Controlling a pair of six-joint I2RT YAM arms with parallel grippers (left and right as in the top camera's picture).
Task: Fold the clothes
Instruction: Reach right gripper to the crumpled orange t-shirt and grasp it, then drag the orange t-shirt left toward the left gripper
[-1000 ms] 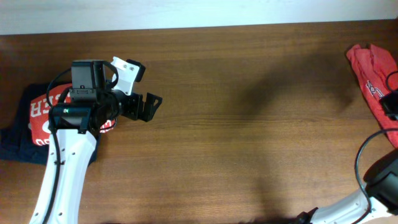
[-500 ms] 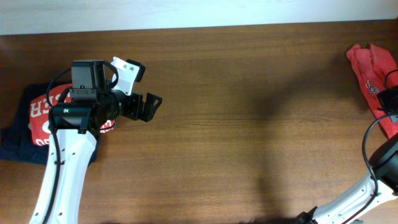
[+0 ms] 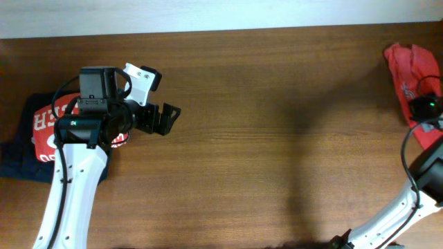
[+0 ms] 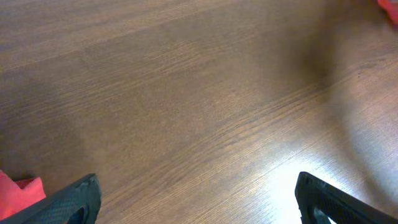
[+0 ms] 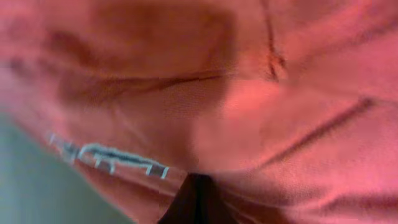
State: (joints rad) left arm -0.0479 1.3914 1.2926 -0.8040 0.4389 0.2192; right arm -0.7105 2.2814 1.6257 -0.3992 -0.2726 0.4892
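My right wrist view is a blurred wall of orange-red cloth with a strip of pale lettering point(image 5: 106, 158). A dark shape sits at the bottom edge, and I cannot tell what it is. From overhead my right fingers point(image 3: 421, 105) are buried under my own wrist on the T-shirt point(image 3: 403, 69), so I cannot tell whether they are spread or pinched. The T-shirt lies bunched at the far right corner of the desk point(image 3: 277, 138), cut off by the frame.

My left fingers point(image 3: 166, 120) are spread wide above bare wood near the left edge, holding and touching nothing.

My left arm covers part of a red shirt point(image 3: 43, 128) with white letters, which lies on a navy garment point(image 3: 14, 162) at the left edge.

I count three garments, two red shirts and one navy garment.
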